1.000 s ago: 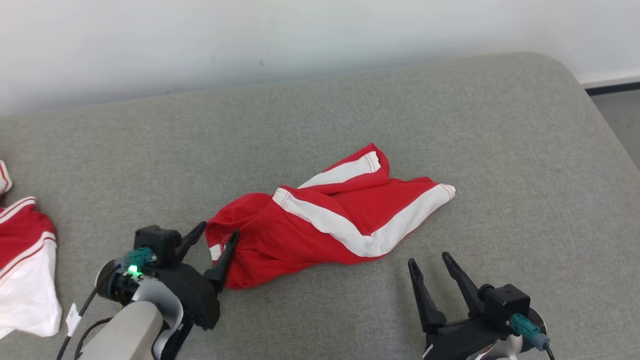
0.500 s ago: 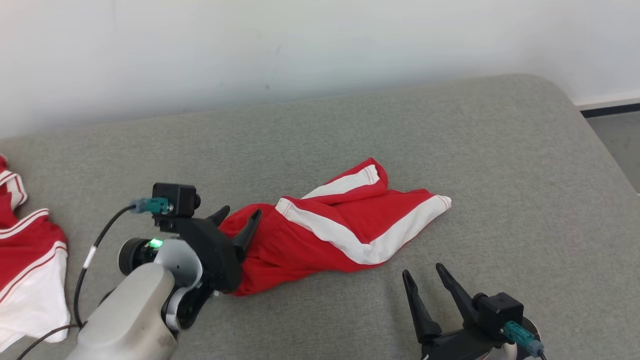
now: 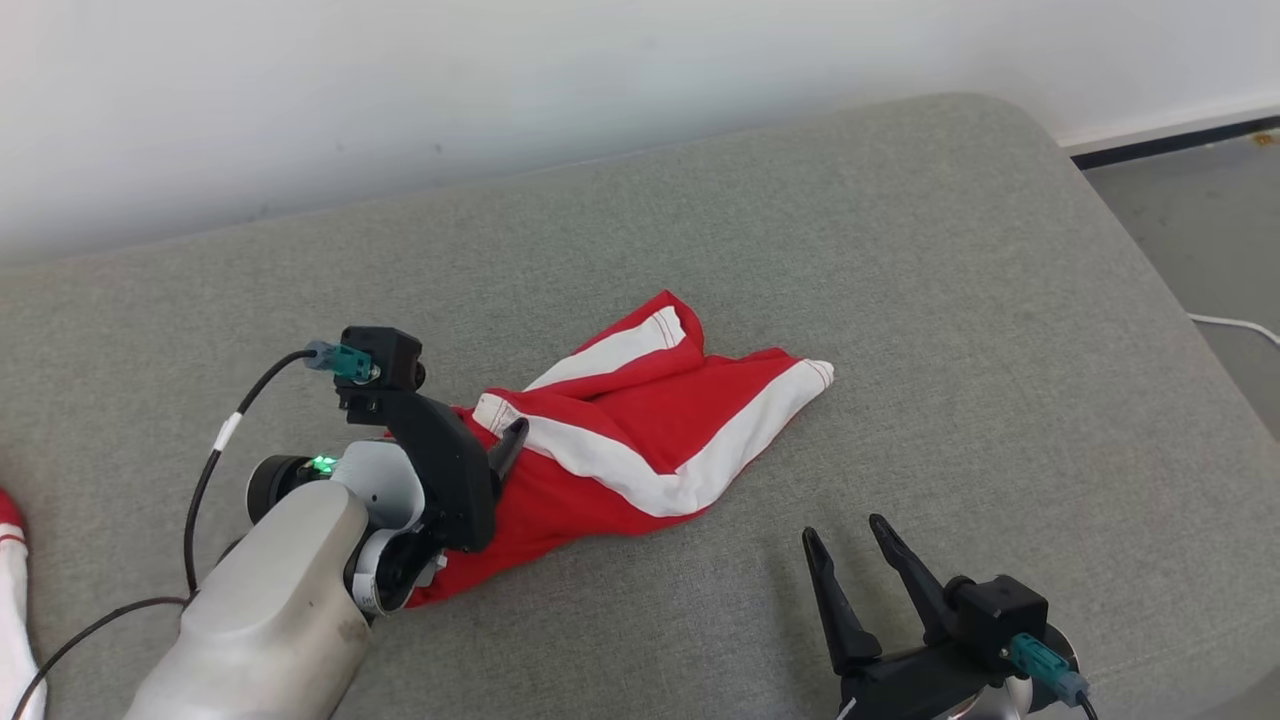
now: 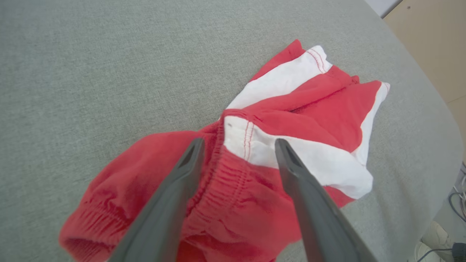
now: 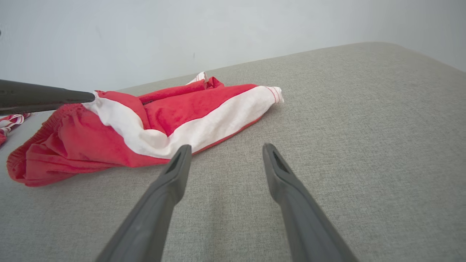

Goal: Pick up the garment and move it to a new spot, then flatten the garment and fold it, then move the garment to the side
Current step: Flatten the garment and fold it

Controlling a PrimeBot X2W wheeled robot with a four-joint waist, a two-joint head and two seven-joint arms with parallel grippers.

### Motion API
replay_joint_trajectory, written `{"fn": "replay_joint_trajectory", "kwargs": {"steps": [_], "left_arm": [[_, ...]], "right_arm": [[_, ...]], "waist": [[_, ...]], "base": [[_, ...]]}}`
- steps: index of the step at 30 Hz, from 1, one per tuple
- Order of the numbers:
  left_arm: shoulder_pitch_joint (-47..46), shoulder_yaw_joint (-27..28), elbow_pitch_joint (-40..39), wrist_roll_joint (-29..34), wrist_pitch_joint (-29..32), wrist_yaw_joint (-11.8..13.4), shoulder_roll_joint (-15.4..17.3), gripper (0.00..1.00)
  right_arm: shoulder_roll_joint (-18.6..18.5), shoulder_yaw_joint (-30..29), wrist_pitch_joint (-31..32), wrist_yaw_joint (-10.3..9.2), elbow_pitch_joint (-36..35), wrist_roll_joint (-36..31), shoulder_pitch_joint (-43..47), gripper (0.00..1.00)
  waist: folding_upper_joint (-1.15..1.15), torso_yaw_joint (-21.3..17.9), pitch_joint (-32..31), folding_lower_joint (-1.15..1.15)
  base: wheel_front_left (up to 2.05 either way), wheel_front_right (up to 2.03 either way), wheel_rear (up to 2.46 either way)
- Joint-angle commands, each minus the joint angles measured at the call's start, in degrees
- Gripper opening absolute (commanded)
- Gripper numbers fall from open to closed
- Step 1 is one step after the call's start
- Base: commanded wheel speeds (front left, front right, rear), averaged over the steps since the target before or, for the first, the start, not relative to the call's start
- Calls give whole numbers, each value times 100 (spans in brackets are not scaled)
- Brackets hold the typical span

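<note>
Garment [image 3: 640, 440], a pair of red shorts with white side stripes, is lying crumpled near the middle of the grey padded surface [image 3: 900, 250]. Its legs are pointing toward the far right, and its elastic waistband [image 4: 214, 174] is bunching at the near left end.

Left gripper [image 4: 239, 142] is standing over that waistband with its jaws spread wide, one finger on each side of the gathered elastic. Nothing is being gripped. Whether the fingertips are touching the cloth cannot be told.

This placement is judged deliberate. The waistband is the thickest, stitched edge, so it is offering a firm hold, and lifting from it is likely to let the legs hang free.

Right gripper [image 3: 843, 528] is hovering released and empty above bare surface, near the garment's front edge but apart from it. It is probably keeping clear while the other arm is working.

A second red-and-white garment [image 3: 12, 600] is lying at the far left edge, well apart.

The step in hand is judged to be the first pick-up. Flattening and folding are not yet begun.
</note>
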Motion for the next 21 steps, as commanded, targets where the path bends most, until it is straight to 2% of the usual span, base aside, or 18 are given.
{"fn": "replay_joint_trajectory", "kwargs": {"steps": [1, 4, 5, 6, 7, 8, 15, 18, 21], "left_arm": [[-77, -13, 29, 6, 23, 0, -7, 100], [-139, -36, 104, 37, -22, -73, -18, 100], [-150, -58, 106, 31, -22, -128, -38, 65], [-166, -75, 107, 41, -36, -177, -42, 47], [-174, -84, 115, 41, -39, -232, -43, 10], [-167, -105, 124, 33, -29, -288, -52, 0], [94, -18, -49, -67, -578, -484, -140, 0], [443, 19, -374, -142, -832, -534, -76, 0], [1006, 89, -888, -268, -1049, -481, 78, 0]], "right_arm": [[-5, -10, -39, -14, 3, 60, -49, 100], [-4, -25, -57, -14, 9, 78, -56, 100], [-4, -35, -68, -14, 20, 83, -57, 100], [-4, -40, -76, -14, 32, 90, -58, 100], [-4, -41, -86, -14, 46, 96, -60, 100], [-5, -38, -88, -14, 59, 104, -62, 100], [-5, -117, -123, -15, 106, 92, -34, 100], [-5, -173, -127, -15, 117, 52, 41, 100], [-6, -234, -125, -15, 115, 20, 92, 100]], "waist": [[0, -48, 43, 0], [0, -49, 56, 0], [0, -35, 55, 0], [0, -21, 54, 0], [0, -7, 49, 0], [0, 7, 42, 0], [0, 228, -60, 0], [0, 359, -139, 0], [0, 514, -207, 0]], "base": [[0, 0, 0], [0, 0, 0], [0, 0, 0], [0, 0, 0], [0, 0, 0], [0, 0, 0], [0, 0, 0], [0, 0, 0], [0, 0, 0]]}}
